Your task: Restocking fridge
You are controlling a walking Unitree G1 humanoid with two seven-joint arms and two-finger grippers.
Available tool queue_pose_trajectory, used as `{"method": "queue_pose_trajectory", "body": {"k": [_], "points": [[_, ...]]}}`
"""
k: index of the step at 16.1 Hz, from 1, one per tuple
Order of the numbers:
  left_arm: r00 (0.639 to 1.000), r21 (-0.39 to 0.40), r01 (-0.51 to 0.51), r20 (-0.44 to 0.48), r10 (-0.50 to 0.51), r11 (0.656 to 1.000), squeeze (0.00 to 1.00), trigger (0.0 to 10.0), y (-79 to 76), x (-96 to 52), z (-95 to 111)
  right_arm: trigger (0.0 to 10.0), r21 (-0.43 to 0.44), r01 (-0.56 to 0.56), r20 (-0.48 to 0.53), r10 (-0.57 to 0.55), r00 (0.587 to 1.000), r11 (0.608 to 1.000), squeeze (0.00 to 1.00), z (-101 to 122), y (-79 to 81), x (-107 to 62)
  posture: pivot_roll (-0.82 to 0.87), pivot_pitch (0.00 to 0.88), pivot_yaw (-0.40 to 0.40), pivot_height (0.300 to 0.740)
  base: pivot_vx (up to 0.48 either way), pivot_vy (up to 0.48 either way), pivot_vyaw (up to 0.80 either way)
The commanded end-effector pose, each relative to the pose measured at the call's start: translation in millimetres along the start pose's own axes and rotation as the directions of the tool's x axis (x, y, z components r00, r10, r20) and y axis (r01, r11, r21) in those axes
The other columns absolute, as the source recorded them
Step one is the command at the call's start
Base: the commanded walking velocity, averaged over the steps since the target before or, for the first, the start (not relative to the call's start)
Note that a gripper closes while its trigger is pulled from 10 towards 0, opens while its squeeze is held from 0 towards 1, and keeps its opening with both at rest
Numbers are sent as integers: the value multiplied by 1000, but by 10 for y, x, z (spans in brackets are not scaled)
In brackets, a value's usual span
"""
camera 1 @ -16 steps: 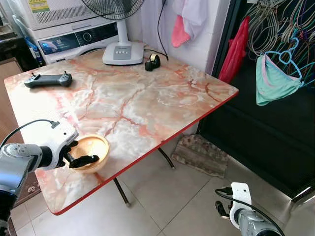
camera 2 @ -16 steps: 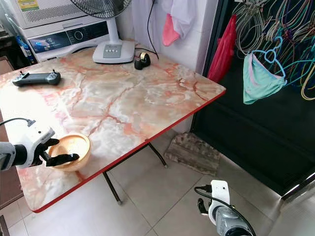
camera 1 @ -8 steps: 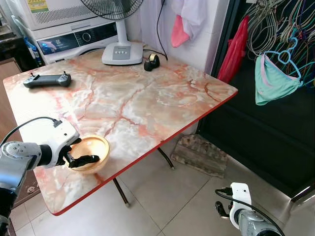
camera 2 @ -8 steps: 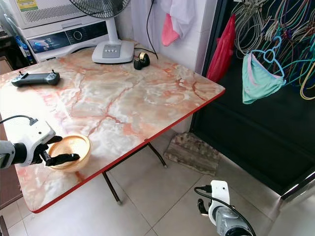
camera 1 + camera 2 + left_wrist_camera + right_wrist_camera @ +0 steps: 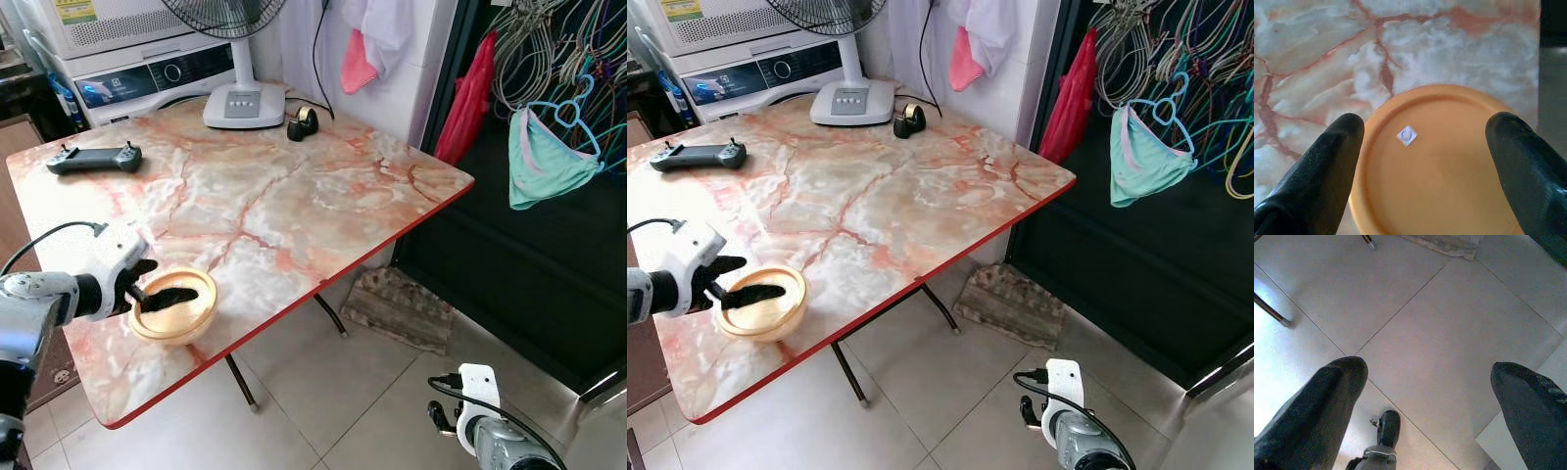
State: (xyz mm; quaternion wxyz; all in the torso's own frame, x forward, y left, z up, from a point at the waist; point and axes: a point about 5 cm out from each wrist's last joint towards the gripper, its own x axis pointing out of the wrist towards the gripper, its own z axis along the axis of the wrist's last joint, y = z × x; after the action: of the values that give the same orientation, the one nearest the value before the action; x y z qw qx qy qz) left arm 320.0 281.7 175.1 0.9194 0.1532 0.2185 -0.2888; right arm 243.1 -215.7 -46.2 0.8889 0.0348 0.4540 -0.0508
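Observation:
An empty orange bowl (image 5: 172, 326) sits on the marble table (image 5: 294, 196) near its front left corner. In the left wrist view the bowl (image 5: 1440, 176) has a small white sticker inside. My left gripper (image 5: 174, 294) hovers just over the bowl, open; the fingers (image 5: 1337, 147) straddle the bowl's width and hold nothing. My right gripper (image 5: 1427, 377) hangs low at the right over the tiled floor, open and empty.
A black handheld controller (image 5: 94, 158), a white fan base (image 5: 245, 104) and a small black tape dispenser (image 5: 303, 123) lie at the table's far side. The red table edge (image 5: 323, 286) runs close to the bowl. A mat (image 5: 402, 308) lies on the floor; clothes hang at right.
My left gripper has lifted from the bowl's near rim to just above its middle. The bowl still lies flat. The right arm has not moved.

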Motion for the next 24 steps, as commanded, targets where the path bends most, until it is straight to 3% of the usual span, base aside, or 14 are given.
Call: {"method": "queue_pose_trajectory", "body": {"k": [1, 3, 4, 9, 11, 12, 24], "points": [[999, -46, -15, 31, 17, 999, 0, 10000, 27, -20, 103, 10000, -3, 0, -6, 0, 1000, 1000, 0, 8, 10, 2, 121, 0, -15, 740, 0, 0, 0], [999, -150, -52, -23, 49, 987, 0, 10000, 30, 33, 81, 10000, -1, -1, -6, 1, 1000, 1000, 0, 4, 16, 2, 126, 0, -13, 740, 0, 0, 0], [999, -163, -39, -16, 37, 986, 0, 10000, 10, 39, 118, 10000, 0, -1, -6, 1, 1000, 1000, 0, 3, 16, 2, 126, 0, -13, 740, 0, 0, 0], [997, -162, 8, -70, -20, 987, 0, 10000, -91, 78, 128, 10000, 5, -6, -7, 6, 1000, 1000, 0, -5, 23, 3, 129, 0, -5, 740, 0, 0, 0], [992, -160, -2, -128, -19, 987, 0, 10000, -104, 77, 91, 10000, 9, -7, -8, 7, 1000, 1000, 0, -9, 27, 3, 124, 0, -2, 740, 0, 0, 0], [981, -121, -45, -194, 21, 992, 0, 10000, -68, 54, 63, 10000, 10, -6, -9, 6, 1000, 1000, 0, -11, 26, 3, 133, 0, 2, 740, 0, 0, 0], [967, -184, -67, -253, 19, 981, 0, 10000, -159, 112, -112, 10000, 15, -10, -9, 10, 1000, 1000, 0, -16, 27, 3, 128, 0, 5, 740, 0, 0, 0]]}}
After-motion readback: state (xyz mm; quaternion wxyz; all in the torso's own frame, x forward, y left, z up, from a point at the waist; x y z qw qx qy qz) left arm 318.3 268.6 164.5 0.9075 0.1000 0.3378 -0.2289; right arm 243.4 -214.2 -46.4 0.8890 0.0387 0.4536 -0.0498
